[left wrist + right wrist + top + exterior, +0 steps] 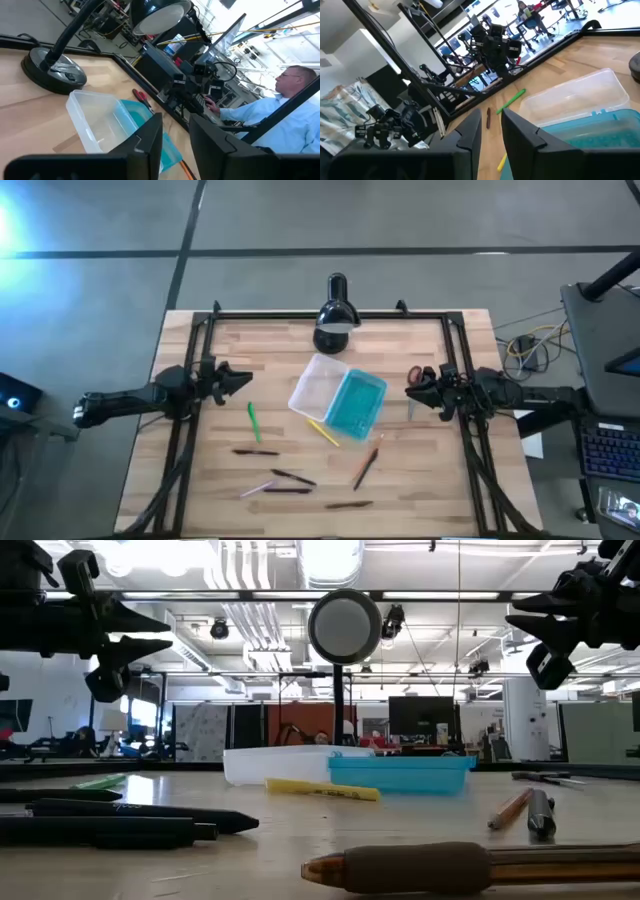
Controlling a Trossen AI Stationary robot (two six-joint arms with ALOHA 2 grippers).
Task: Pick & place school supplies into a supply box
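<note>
The supply box lies open at the table's middle, its clear tray (318, 385) beside its turquoise lid (356, 405). Pens lie flat on the wood on the near side of it: green (253, 420), yellow (323, 432), orange-brown (365, 468), pink (258, 488) and several dark ones (290, 478). Red-handled scissors (415, 375) lie flat by the right rail. My left gripper (248, 381) hangs open and empty above the table's left side. My right gripper (408, 388) hangs open and empty above the scissors at the right side. Both point toward the box.
A black desk lamp (335, 315) stands at the far edge, its head over the table just beyond the tray. A black frame rail (300, 317) runs around the table. A person (280, 115) sits beyond the table's right side. Bare wood lies between the pens and the near edge.
</note>
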